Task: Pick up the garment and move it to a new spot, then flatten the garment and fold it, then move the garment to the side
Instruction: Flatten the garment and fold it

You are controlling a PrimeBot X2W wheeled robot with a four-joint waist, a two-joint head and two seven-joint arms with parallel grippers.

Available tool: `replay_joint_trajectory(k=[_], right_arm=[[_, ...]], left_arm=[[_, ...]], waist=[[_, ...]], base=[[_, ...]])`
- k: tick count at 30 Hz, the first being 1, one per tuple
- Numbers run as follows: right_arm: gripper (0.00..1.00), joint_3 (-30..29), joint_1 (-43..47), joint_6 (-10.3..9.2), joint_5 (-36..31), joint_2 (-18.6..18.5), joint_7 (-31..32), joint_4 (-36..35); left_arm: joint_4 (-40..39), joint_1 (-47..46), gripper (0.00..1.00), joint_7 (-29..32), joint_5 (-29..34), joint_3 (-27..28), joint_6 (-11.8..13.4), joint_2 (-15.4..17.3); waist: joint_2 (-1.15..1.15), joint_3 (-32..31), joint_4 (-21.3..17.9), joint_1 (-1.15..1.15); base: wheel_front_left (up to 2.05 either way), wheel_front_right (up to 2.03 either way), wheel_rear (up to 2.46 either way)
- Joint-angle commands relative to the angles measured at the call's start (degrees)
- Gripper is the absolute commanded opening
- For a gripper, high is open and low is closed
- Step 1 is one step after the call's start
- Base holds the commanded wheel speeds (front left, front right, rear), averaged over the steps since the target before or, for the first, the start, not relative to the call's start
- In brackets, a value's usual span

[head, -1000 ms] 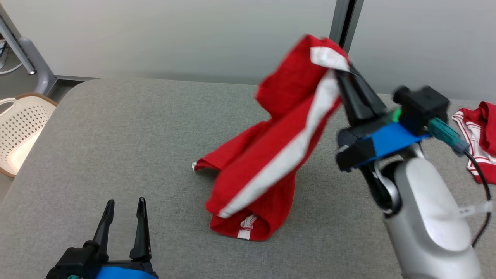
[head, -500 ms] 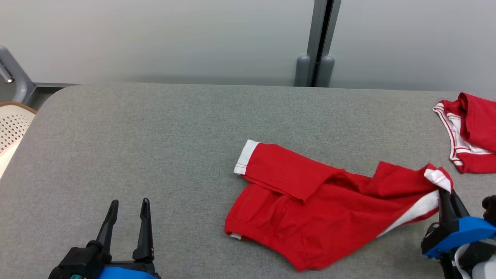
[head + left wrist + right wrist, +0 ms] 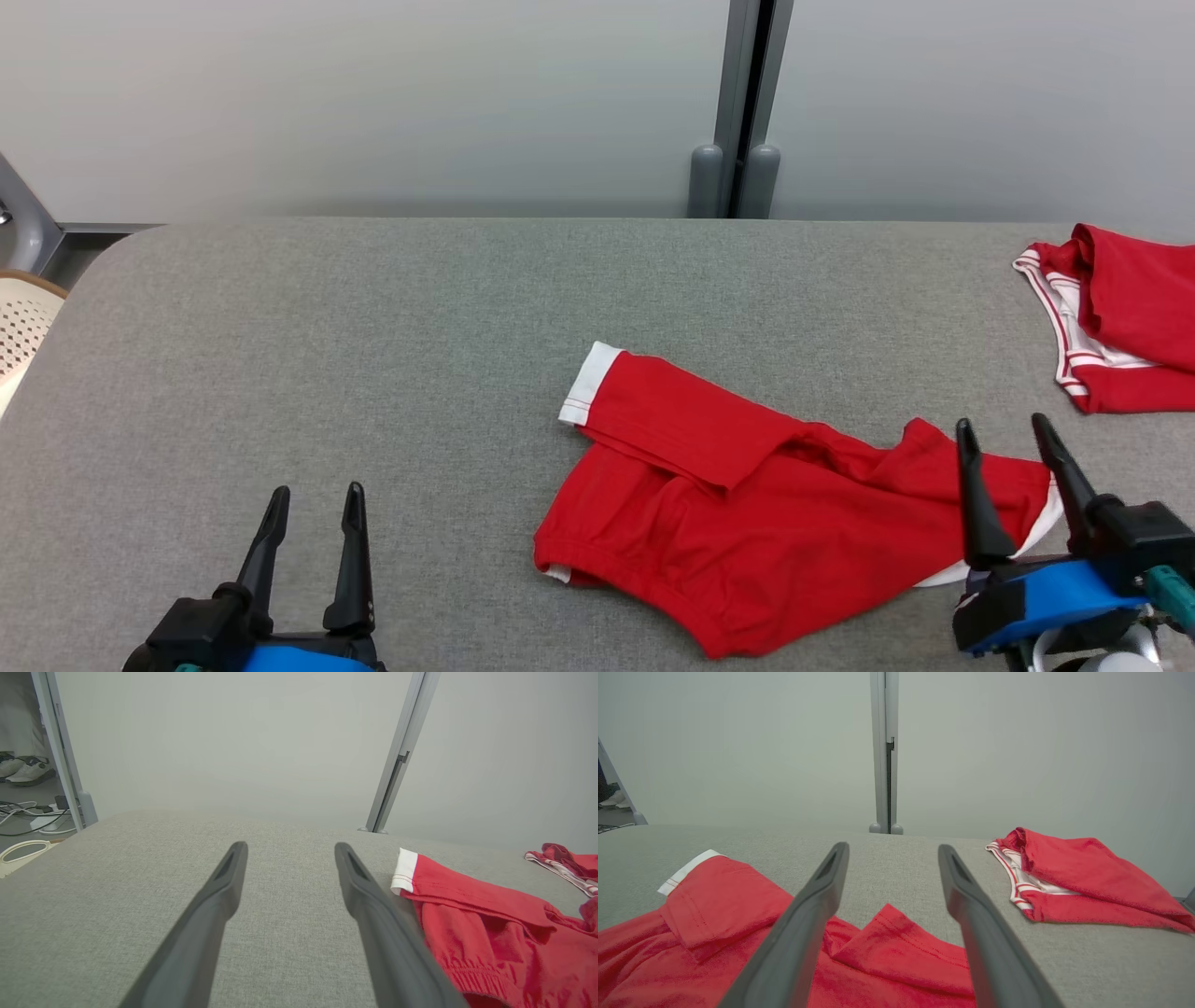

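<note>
On the table (image 3: 327, 355) lie two red garments (image 3: 794, 532) (image 3: 1130, 317).

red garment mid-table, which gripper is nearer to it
Right. The right gripper is at the right end of the red garment; the left gripper stands apart, off to its left.

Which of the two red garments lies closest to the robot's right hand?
The larger red garment with the white cuff, right beside the right hand; the striped-trim garment lies apart, farther right.
</note>
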Motion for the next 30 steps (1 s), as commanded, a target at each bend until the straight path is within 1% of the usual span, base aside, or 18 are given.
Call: replay_joint_trajectory(k=[1,3,6,15,20,24,28,30], right_arm=[[1.00,1.9,1.8,0.02,-3.0,-0.1,-1.3,-1.6],[1.00,3.3,3.1,0.02,-4.7,-0.1,-0.7,-2.1],[1.00,4.0,3.7,0.02,-5.0,-0.1,-0.3,-2.5],[1.00,2.3,6.8,0.02,-1.9,-0.1,1.6,-4.3],[1.00,2.0,7.4,0.02,-1.3,-0.1,2.3,-5.5],[1.00,2.2,7.4,0.02,-1.0,-0.1,2.8,-6.0],[1.00,2.9,7.1,0.02,-0.6,-0.1,3.1,-6.0],[1.00,3.1,6.9,0.02,-0.2,-0.1,3.0,-6.0]], left_arm=[[0.2,0.3,1.00,-0.1,-0.1,-0.3,0.0,-0.1],[0.5,0.3,1.00,-0.1,-0.2,-0.4,0.0,-0.3],[0.7,0.5,1.00,-0.2,-0.3,-0.6,0.0,-0.4],[1.5,2.3,1.00,-0.2,-0.5,0.3,0.3,-1.1],[1.4,3.0,1.00,-0.2,-0.2,0.7,0.1,-1.3],[1.3,2.8,1.00,-0.2,0.4,0.5,-0.2,-1.2],[0.9,2.1,1.00,-0.2,0.6,0.4,-0.1,-1.2],[0.4,1.5,1.00,0.0,0.8,-0.3,-0.6,-1.3]], waist=[[0.00,-0.3,-0.2,0.00],[0.00,-0.8,-0.3,0.00],[0.00,-1.1,-0.3,0.00],[0.00,-3.1,-1.1,0.00],[0.00,-3.3,-1.6,0.00],[0.00,-3.3,-2.2,0.00],[0.00,-3.0,-3.0,0.00],[0.00,-2.7,-3.4,0.00]], base=[[0.00,0.00,0.00],[0.00,0.00,0.00],[0.00,0.00,0.00],[0.00,0.00,0.00],[0.00,0.00,0.00],[0.00,0.00,0.00],[0.00,0.00,0.00],[0.00,0.00,0.00]])
